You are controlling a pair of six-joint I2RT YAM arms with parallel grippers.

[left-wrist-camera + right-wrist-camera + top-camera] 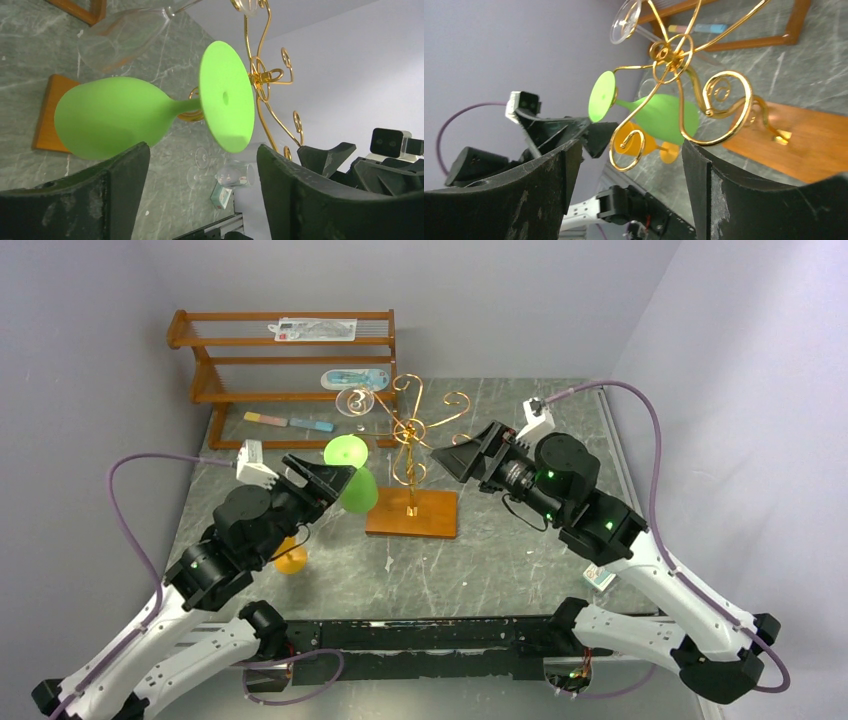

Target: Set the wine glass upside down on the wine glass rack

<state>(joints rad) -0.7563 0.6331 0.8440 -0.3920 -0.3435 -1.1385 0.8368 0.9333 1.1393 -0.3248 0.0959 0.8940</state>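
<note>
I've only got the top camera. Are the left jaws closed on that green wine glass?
Observer: No. Left wrist camera: the left jaws stand wide apart, the green wine glass beyond their tips.
Operator: Is its stem on the rack?
Observer: A gold scroll of the wine glass rack sits right at the stem; hooked or not, I cannot tell.
Operator: And the right jaws?
Observer: Right wrist camera shows them apart, nothing between.

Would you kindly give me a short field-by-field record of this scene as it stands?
Green wine glass: upside down, foot uppermost, tilted, at a scroll arm of the wine glass rack
Left pincer: open, close to the glass, not gripping it
Right pincer: open, empty, facing the rack
Clear glass: hanging on the rack's far side
Orange glass: on the table, near the left pincer
</note>
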